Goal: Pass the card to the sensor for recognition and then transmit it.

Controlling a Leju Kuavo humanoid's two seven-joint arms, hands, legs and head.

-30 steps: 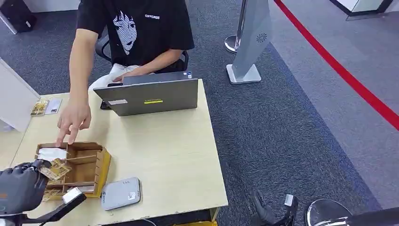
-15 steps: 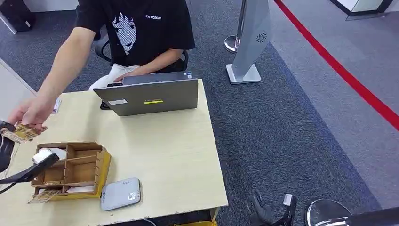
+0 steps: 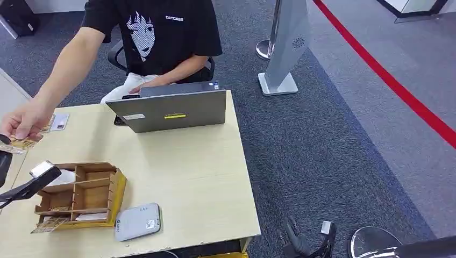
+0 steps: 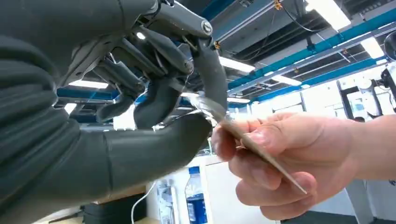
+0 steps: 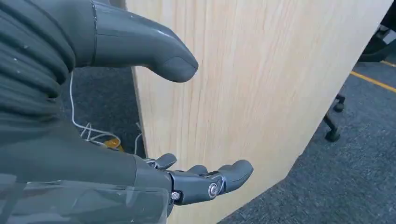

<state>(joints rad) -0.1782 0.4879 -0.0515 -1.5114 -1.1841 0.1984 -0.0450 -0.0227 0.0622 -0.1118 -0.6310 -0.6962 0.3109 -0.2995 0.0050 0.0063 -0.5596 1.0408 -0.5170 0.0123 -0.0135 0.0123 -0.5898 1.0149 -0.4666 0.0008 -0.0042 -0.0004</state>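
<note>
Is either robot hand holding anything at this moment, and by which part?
The left robot hand pinches the card by one end; a person's hand grips the other end. The right robot hand holds nothing.

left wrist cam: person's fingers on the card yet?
Yes, the person's hand pinches the card between thumb and fingers while the left hand grips its other end.
</note>
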